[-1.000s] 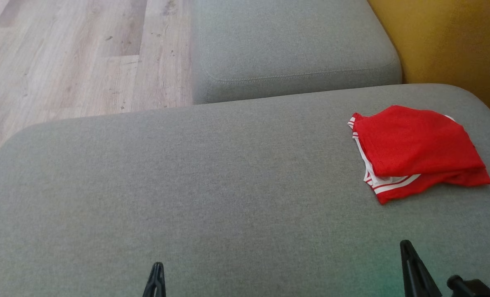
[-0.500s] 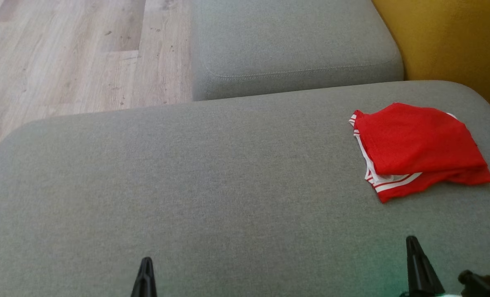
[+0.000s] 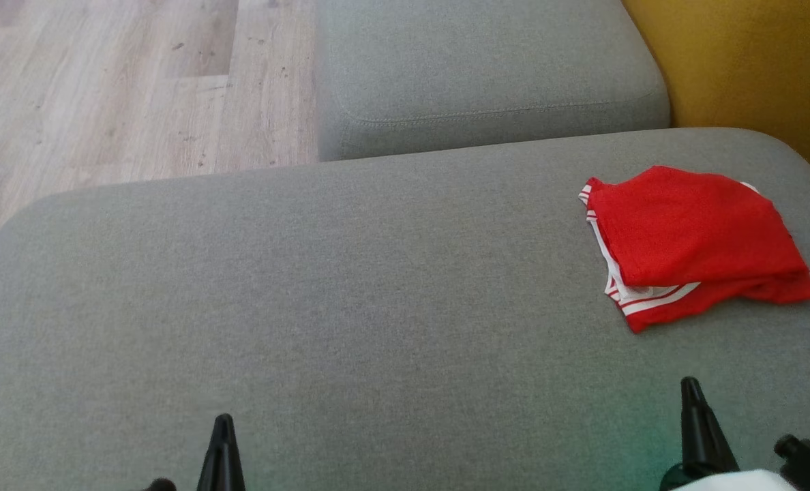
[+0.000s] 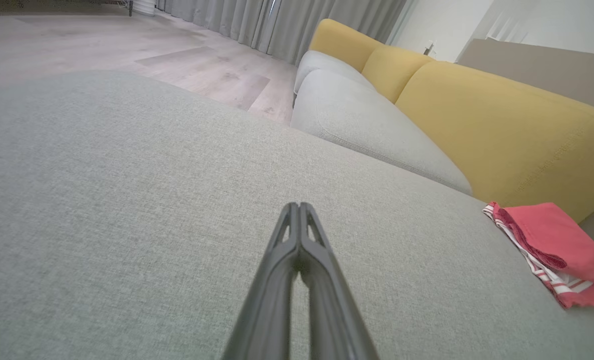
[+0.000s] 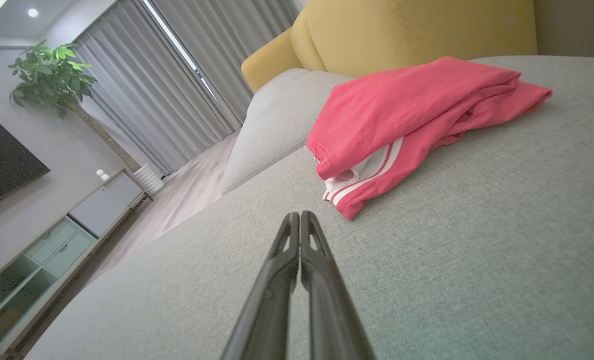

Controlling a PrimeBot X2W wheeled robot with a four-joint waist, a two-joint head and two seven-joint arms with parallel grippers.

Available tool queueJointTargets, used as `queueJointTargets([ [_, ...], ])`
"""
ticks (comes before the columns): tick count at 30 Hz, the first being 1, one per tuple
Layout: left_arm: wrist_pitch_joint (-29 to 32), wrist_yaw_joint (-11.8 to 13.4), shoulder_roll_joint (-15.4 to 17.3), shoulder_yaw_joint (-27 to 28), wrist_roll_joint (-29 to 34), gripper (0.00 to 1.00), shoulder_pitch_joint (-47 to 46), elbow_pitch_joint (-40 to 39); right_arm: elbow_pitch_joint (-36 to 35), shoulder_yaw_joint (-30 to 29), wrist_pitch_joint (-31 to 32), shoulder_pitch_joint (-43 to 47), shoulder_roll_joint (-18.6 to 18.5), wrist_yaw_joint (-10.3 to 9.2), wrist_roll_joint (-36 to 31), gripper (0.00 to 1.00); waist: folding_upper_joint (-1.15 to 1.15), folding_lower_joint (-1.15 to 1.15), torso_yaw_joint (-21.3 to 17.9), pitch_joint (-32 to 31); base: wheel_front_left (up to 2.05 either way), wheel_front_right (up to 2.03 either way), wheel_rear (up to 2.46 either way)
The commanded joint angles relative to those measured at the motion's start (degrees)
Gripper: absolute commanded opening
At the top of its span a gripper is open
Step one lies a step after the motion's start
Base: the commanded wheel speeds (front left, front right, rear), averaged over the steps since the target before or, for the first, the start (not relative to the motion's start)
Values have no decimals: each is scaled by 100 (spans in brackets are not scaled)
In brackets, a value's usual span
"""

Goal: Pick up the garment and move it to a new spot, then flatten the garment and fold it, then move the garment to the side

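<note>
- Because the folded red garment with white striped trim [image 3: 698, 239] lies on the far right of the grey fabric sofa seat [image 3: 343, 307], it sits straight ahead of the right gripper [image 3: 690, 387] and well apart from the left gripper [image 3: 223, 423], which is low at the left.
- Its long axis runs roughly across the head view, dipping slightly toward the right. The striped corner is the part closest to the right gripper's tips.
- In the right wrist view, that striped corner of the garment [image 5: 402, 110] is ahead and a little right of the right gripper [image 5: 299, 216], near but not touching.
- Seen from the left wrist, the garment [image 4: 552, 240] is far off to the right of the left gripper [image 4: 299, 207].
- Both pairs of long dark fingers are pressed together with nothing between them, above bare cushion.
- Judging by the neat stack at the seat's side, any further handling would fall to the right arm.
</note>
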Motion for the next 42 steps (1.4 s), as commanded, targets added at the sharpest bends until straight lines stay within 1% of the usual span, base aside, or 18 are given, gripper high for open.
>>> queueJointTargets([
  [1, 15, -31, 56, 126, -134, 0, -269, -128, -164, -12, 40, -331, -110, -1, 144, 0, 0, 0, 1, 4, 0, 0, 0],
  [21, 317, -326, 87, 466, -1624, 0, -649, 35, -68, -103, 350, -684, -149, -2, 1572, 0, 0, 0, 13, 113, 0, 0, 0],
  [40, 612, -592, 97, 798, -2951, 0, -997, 197, 22, -207, 650, -1005, -168, -3, 2846, 0, 0, 0, 24, 212, 0, 0, 0],
  [42, 628, -606, 97, 816, -3021, 0, -1015, 206, 27, -213, 666, -1022, -168, -3, 2912, 0, 0, 0, 25, 217, 0, 0, 0],
])
